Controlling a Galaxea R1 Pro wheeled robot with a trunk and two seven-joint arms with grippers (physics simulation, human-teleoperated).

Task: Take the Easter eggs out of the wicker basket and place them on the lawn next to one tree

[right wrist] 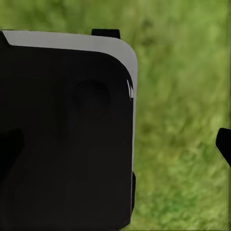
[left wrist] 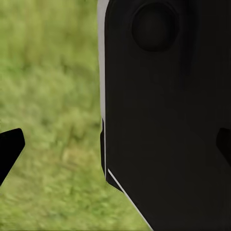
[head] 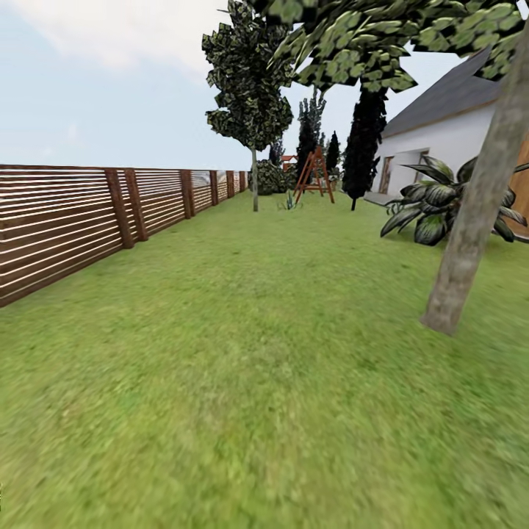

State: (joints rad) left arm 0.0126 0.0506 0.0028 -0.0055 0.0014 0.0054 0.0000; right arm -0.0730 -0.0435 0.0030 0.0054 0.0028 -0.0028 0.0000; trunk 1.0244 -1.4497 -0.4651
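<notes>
although the lawn (head: 242,382) stretches wide and green ahead, no basket and no eggs can be seen on it from the head view, so the step in hand reads as travel and search, not picking. a tree (head: 477,213) with a pale grey-brown trunk leans up from the grass close on the right, and a second tree (head: 250,95) stands further down the garden near the wooden fence (head: 81,220) that runs along the left. a broad-leaved plant (head: 441,202) and a white house (head: 448,143) lie beyond the near trunk, and an orange-red swing frame (head: 314,176) stands at the far end. to do this well i would judge it best to turn the base slowly and sweep the head across the grass until the basket comes into sight, keeping well apart from the near trunk, and to remember that trunk as a handy drop spot. in each wrist view a dark robot body panel blocks much of the picture above blurred grass, with only black finger tips at the edges; whether the left jaws or the right jaws are released or clenched, i cannot tell.
</notes>
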